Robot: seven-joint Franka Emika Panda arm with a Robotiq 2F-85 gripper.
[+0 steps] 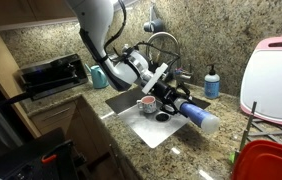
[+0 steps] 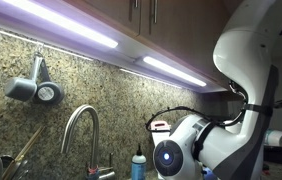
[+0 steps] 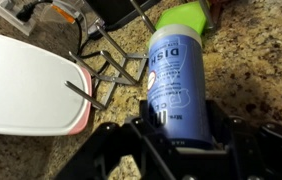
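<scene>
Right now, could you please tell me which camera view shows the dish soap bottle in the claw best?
The wrist view: the dish soap bottle stands large near the middle of the frame, its label readable, gripped in the claw. In an exterior view it is small and blurred, sticking out from the claw. No other picture shows it.

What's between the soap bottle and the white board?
Prongs of a dark wire rack, over granite counter, stand between the bottle and the board; the wrist view shows it.

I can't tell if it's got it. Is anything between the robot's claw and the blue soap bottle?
No, nothing is between them. The gripper is shut right on the dish soap bottle.
</scene>
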